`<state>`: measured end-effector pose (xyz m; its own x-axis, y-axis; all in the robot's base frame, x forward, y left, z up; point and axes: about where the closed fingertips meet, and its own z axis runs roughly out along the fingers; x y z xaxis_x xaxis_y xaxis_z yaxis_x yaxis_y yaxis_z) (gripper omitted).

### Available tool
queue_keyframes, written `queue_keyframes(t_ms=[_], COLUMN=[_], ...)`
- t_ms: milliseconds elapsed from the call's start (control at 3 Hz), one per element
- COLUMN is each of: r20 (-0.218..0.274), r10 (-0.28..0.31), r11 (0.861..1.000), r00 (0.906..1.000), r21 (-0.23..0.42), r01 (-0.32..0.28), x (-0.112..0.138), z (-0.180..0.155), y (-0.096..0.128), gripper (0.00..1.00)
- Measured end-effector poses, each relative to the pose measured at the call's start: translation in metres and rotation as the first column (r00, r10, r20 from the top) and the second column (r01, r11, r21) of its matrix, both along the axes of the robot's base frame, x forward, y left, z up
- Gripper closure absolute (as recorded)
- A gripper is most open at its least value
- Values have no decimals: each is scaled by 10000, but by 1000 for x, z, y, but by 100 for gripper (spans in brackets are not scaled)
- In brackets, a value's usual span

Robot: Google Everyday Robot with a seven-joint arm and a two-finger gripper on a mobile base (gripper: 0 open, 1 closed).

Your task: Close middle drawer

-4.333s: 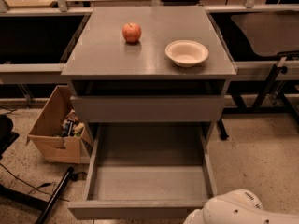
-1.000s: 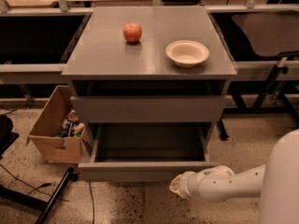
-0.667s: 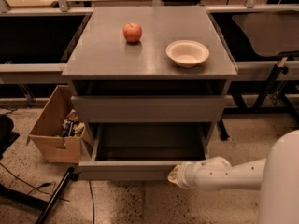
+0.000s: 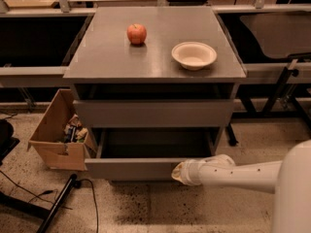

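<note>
Standing at the centre of the view is a grey metal desk [image 4: 107, 57] with stacked drawers below its flat top. The middle drawer [image 4: 131, 169] sits low in it, under a closed drawer front, and is pulled partway out toward you, so its dark inner tray shows.

Judge it as stiff sheet metal that is fairly heavy but runs on slides, so a steady straight push should move it. There is no handle to grab. Press flat on the front panel, ideally near its centre, because an off-centre push may skew it on the slides. The smooth face could let a contact slip sideways.

It looks like a wide, deep grey tray with a plain flat front.

A white robot arm [image 4: 243, 176] reaches in from the lower right. A cardboard box [image 4: 51, 135] of clutter stands on the floor just beside the desk's left side.

The gripper [image 4: 179, 173] is at the drawer front, right of centre, seemingly touching it. It is closed.

On the desk top are a pale bowl [image 4: 194, 55] and, well apart to its left, a red apple [image 4: 137, 34].
</note>
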<state>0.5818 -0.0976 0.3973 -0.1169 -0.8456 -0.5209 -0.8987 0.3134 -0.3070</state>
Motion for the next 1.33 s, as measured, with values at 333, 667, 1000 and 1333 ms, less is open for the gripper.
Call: queue_keyframes(t_ms=[333, 667, 1000, 1333], r20=[0, -1, -1, -1], r10=[0, 1, 1, 1], r11=[10000, 10000, 10000, 10000], r00=[10000, 10000, 10000, 10000], r21=[0, 0, 0, 1], r01=[0, -1, -1, -1], x=[0, 0, 0, 0], z=[0, 0, 0, 0], y=[0, 0, 0, 0], gripper=[100, 74, 51, 20])
